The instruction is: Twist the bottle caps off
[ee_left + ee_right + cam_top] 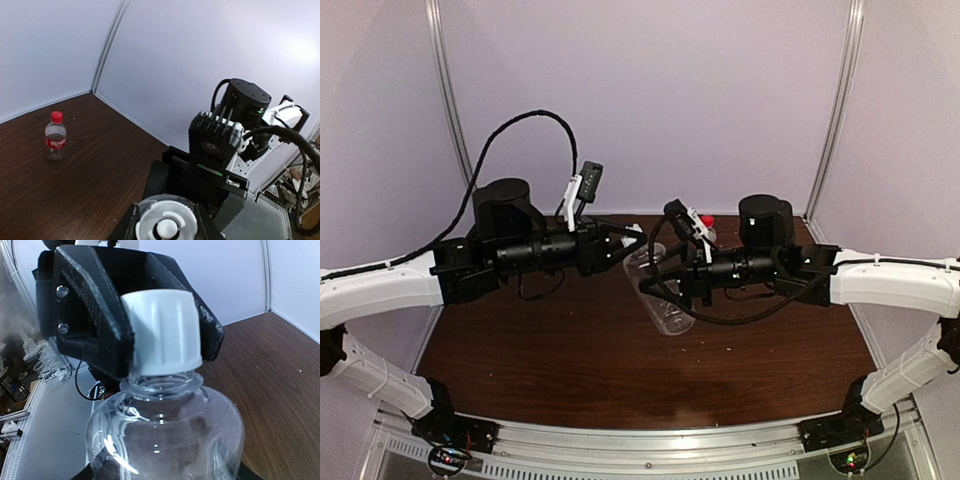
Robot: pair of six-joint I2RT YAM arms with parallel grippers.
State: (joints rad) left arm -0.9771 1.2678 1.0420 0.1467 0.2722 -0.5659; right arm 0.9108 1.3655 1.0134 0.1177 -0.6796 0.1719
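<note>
Left jaws clenched on white cap; right jaws grasping clear bottle. Risk: slack hold, bottle may spin with cap.

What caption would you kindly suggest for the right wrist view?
The left gripper clamps the white cap atop the clear bottle.

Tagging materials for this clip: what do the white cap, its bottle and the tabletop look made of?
The white cap looks like opaque matte plastic, faintly ribbed. The bottle: clear glossy plastic, see-through with glints. The tabletop: dark wood grain, possibly laminate.
</note>
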